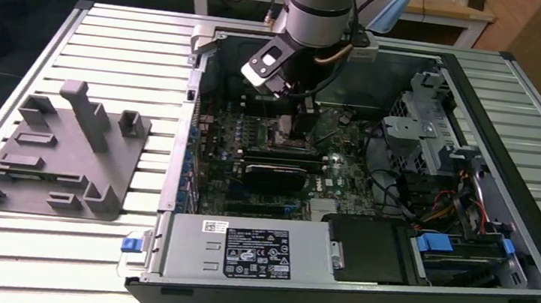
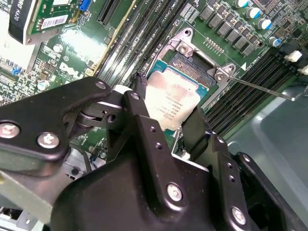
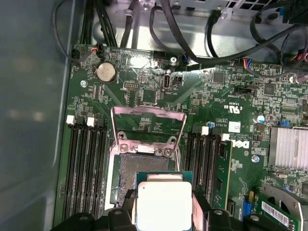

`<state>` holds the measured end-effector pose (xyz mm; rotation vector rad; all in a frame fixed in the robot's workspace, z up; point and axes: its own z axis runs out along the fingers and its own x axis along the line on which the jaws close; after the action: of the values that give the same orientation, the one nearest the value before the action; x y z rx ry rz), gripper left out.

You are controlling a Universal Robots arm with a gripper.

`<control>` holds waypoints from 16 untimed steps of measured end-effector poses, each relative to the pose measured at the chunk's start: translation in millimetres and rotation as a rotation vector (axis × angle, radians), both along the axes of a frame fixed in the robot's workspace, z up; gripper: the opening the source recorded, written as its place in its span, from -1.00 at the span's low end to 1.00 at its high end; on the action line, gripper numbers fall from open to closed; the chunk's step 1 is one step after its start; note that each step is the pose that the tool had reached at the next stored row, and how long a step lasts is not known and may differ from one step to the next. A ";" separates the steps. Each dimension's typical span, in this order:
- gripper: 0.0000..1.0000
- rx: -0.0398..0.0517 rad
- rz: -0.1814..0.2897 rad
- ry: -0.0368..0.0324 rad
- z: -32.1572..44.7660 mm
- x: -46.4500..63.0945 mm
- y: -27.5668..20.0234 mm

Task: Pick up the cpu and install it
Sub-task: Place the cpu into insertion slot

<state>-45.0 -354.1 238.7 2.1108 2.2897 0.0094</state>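
We are gripping the small, flat, square cpu with its pale silver metal top [image 3: 163, 204] between the part-open fingers of the black gripper [image 2: 168, 120], just over the open dark socket [image 3: 144, 168] on the green motherboard [image 3: 192, 96]. The chip is covering only part of the socket, so we are judging the main risk to be a tilted or offset seating that bends the contacts. The raised metal load plate [image 3: 149, 120] and black memory slots [image 3: 84, 159] are crowding the socket's edges, and free room is likely lying upward.
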 end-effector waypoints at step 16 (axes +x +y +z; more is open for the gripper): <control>0.08 -0.0003 -0.048 0.0002 -18.1 0.4 10.8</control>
<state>-44.6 -343.4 220.6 2.1651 2.2382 0.0078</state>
